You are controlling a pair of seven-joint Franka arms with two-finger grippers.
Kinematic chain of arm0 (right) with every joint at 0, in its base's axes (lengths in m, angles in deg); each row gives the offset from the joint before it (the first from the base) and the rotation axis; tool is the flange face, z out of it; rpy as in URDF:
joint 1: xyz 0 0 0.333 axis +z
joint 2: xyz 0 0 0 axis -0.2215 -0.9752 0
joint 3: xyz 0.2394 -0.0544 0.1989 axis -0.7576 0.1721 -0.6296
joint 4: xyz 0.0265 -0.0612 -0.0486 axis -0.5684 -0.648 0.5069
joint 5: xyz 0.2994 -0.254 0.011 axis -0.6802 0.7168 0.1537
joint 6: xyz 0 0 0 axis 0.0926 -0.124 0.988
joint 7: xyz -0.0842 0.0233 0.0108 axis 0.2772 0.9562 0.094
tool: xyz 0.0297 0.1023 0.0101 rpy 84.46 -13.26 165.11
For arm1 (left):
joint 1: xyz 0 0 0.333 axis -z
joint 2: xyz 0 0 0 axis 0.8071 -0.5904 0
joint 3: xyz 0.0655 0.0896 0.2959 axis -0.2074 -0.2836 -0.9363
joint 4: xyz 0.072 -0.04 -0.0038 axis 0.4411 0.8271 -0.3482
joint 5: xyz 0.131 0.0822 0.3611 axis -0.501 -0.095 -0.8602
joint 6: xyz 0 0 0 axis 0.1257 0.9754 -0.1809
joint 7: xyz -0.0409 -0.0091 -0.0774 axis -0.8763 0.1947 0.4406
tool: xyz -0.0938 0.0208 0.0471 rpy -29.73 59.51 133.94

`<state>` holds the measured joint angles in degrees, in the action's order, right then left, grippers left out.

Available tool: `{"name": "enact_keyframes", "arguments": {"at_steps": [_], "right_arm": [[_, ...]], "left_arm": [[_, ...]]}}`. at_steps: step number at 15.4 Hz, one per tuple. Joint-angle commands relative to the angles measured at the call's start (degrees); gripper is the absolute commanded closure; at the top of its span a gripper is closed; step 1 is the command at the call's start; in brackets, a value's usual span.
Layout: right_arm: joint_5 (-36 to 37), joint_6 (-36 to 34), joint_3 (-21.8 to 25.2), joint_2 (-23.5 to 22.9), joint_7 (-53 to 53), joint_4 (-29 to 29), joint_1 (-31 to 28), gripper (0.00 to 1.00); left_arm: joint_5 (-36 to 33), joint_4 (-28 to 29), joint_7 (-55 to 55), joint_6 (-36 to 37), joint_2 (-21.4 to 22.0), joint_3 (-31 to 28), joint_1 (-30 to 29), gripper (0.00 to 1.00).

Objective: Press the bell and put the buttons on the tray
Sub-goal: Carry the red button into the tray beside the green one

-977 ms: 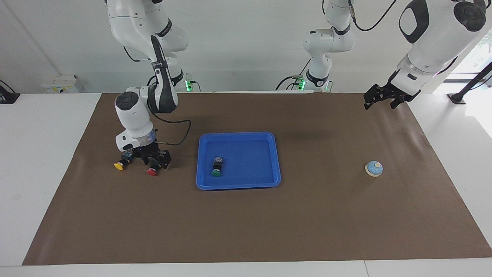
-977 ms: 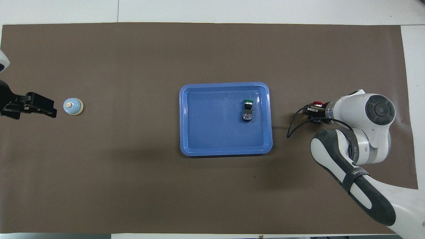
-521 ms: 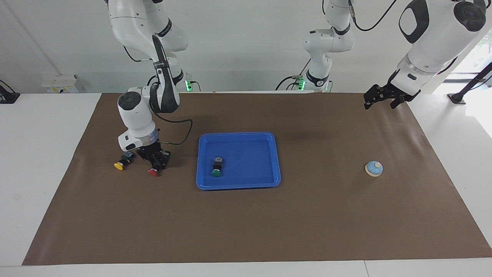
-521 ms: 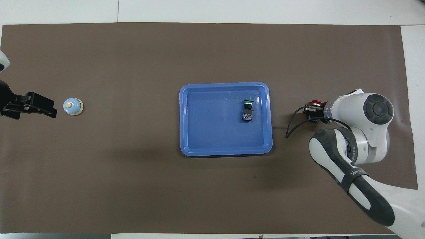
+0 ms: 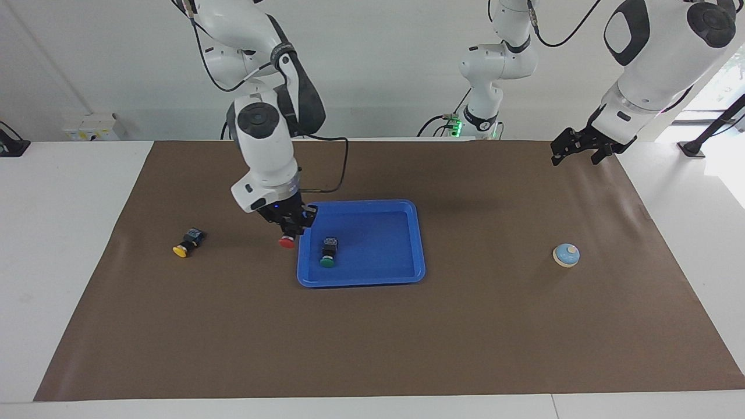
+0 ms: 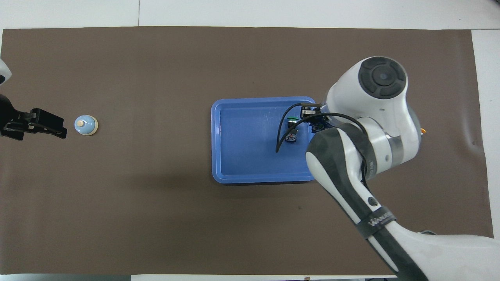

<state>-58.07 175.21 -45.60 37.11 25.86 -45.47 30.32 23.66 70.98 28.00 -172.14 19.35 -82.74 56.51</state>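
My right gripper (image 5: 289, 228) is shut on the red button (image 5: 286, 242) and holds it in the air over the rim of the blue tray (image 5: 361, 203) at the right arm's end. In the overhead view the right arm covers that gripper and the red button. The green button (image 5: 328, 254) lies on its side in the tray and also shows in the overhead view (image 6: 291, 120). The yellow button (image 5: 187, 244) lies on the mat toward the right arm's end. The bell (image 5: 566, 255) stands on the mat toward the left arm's end. My left gripper (image 5: 573, 150) waits in the air, beside the bell (image 6: 85, 125) in the overhead view.
A brown mat (image 5: 372, 337) covers the table, with white table edge around it. The tray (image 6: 250, 160) sits at the mat's middle. A black cable (image 6: 282, 132) from the right arm hangs over the tray.
My right gripper has lifted the red button off the mat beside the yellow button and carried it to the tray's edge. The left arm has not moved.
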Motion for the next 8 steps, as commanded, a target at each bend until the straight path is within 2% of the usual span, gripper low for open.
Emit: {"name": "enact_keyframes", "arguments": {"at_steps": [1,4,8], "right_arm": [[-1.43,0.32,0.13,-5.35,3.32,3.77,4.52,1.0],[-1.17,5.76,0.22,-9.06,6.49,3.69,8.57,1.0],[-0.72,10.69,0.13,-12.58,6.5,2.9,9.63,1.0]], "left_arm": [[0.13,-0.41,-0.45,1.02,0.42,-0.28,0.21,0.0],[0.13,-0.41,-0.45,1.02,0.42,-0.28,0.21,0.0],[0.13,-0.41,-0.45,1.02,0.42,-0.28,0.21,0.0]]}}
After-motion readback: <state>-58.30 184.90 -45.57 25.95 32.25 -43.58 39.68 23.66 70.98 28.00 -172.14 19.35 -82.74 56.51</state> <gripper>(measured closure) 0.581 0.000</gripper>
